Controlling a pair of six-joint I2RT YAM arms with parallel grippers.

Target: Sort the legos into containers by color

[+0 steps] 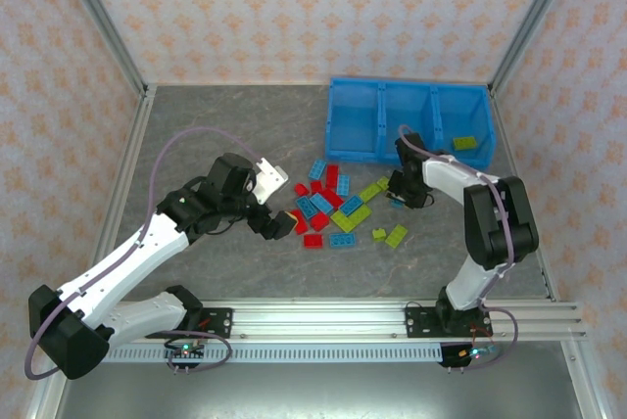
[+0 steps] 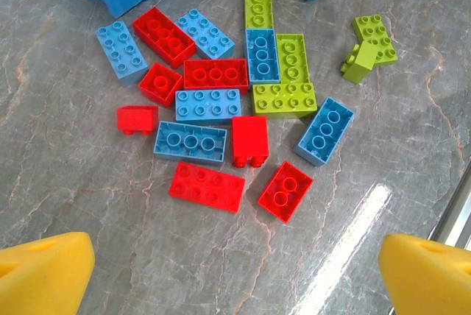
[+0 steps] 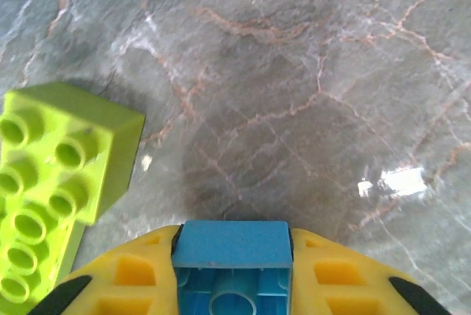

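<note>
Already the right fingers (image 3: 140, 274) are pinched narrow on a light blue brick (image 3: 231, 243), its short end poking out between the yellow pads and its hollow underside facing the wrist camera. A shadow sits on the counter (image 3: 309, 94) just beneath, though whether the brick has left the surface I cannot tell. Just beside it, to the left in that view, lies a lime green brick (image 3: 51, 182), apart from the fingers. From above, this grasp sits at the right edge of the scattered legos (image 1: 333, 206), near the front wall of the blue bin (image 1: 338, 120), whose rightmost compartment holds one lime green brick (image 1: 464, 143). So the step in hand looks like the pick of a blue piece, with most of the sorting ahead. Next it calls for a lift high enough to clear the bin wall, a short carry back, and a drop into a compartment other than the green one — left or middle would do. The left fingers (image 2: 44, 271) stand wide apart, holding nothing, hovering at the near-left side of the pile; below them red, blue and green bricks lie flat and close together, a red brick (image 2: 285, 191) nearest — an easy candidate, provided the fingers come down without nudging its neighbours.
</note>
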